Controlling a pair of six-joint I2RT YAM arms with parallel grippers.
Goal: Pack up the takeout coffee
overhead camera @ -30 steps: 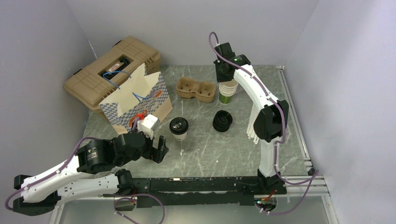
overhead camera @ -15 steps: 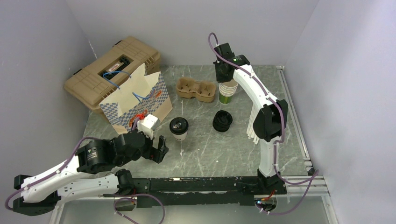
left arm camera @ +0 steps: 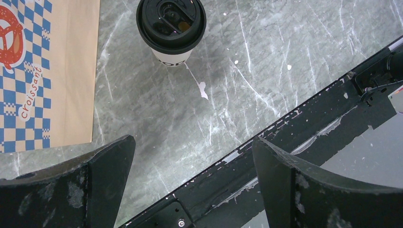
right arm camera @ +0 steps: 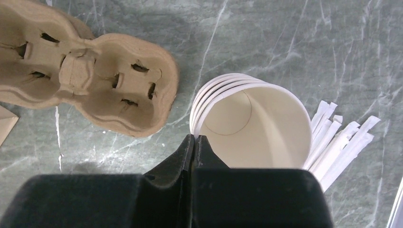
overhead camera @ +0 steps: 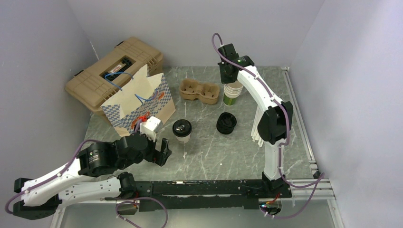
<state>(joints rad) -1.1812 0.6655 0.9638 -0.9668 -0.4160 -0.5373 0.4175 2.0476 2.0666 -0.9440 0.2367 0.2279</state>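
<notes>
The takeout coffee, a pale paper cup with a black lid, stands upright on the table in front of the checked paper bag. In the left wrist view the coffee is at the top, beside the bag. My left gripper is open and empty, well above the table, a short way near and left of the cup; its jaws stand wide apart. My right gripper is shut at the back, its tips pinching the rim of the stack of lidless cups.
A brown cardboard cup carrier lies left of the cup stack. A stack of black lids sits right of the coffee. A tan toolbox is behind the bag. White wrapped sticks lie right of the stack.
</notes>
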